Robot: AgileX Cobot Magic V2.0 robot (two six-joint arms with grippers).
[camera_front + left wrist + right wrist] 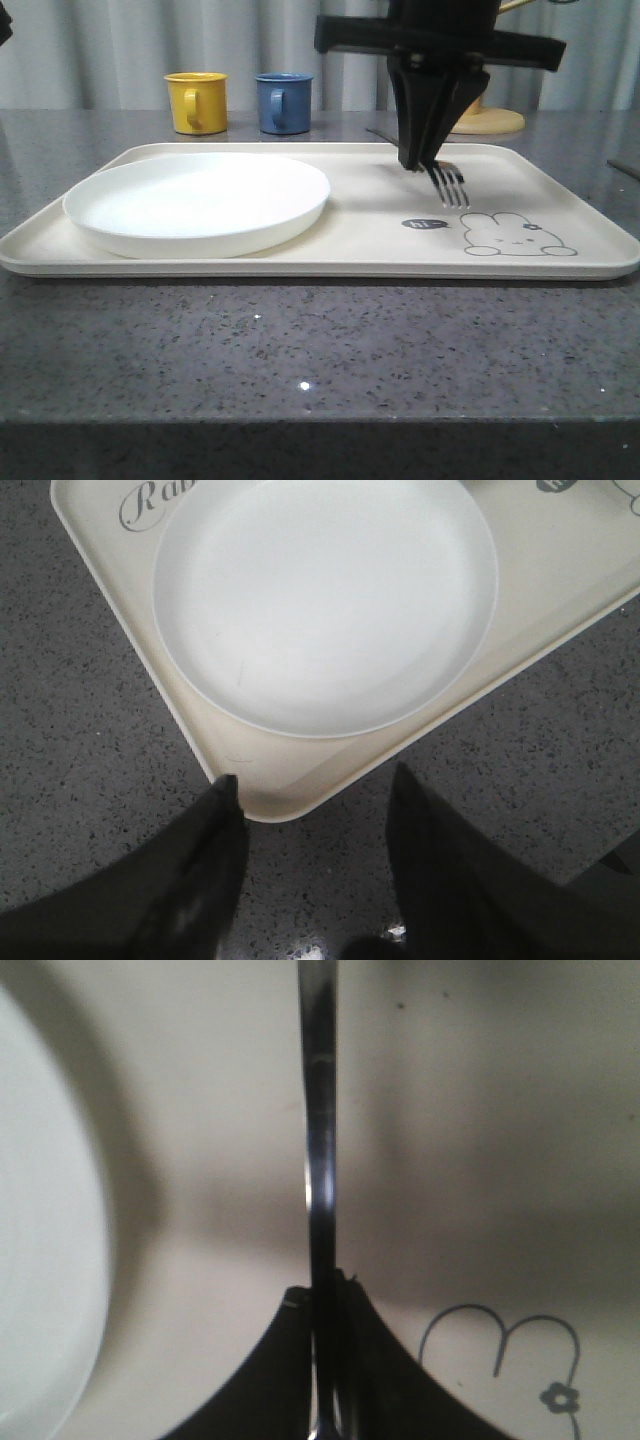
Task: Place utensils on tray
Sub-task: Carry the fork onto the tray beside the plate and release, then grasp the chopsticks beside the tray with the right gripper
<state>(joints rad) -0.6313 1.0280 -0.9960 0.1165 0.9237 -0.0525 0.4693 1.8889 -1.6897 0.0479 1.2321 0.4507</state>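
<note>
Right pincer (432, 160) closed tight on fork (450, 183), gripping handle near the neck, so tines stick out past the fingertips toward the camera. Held low over tray (330, 262), looks like set-down pose; can't tell if tines touch tray yet.

Largest to smallest:
- Surface (300, 350): dark speckled stone, carries everything.
- Tray: cream, rabbit drawing (515, 236) at its near right corner. Fork sits over the bare right half, just behind the rabbit, probably picked bc white plate (200, 205) takes the left half.
- Left pincer (310, 810): jaws apart, nothing in them, parked over tray's corner by the plate, prob. just standing by.
- Yellow mug (196, 101), blue mug (284, 102): behind tray, not involved.
- Fork: long axis runs front-to-back, handle away, tines toward camera and tilted slightly down. Right wrist view shows handle between plate edge and rabbit ears.
</note>
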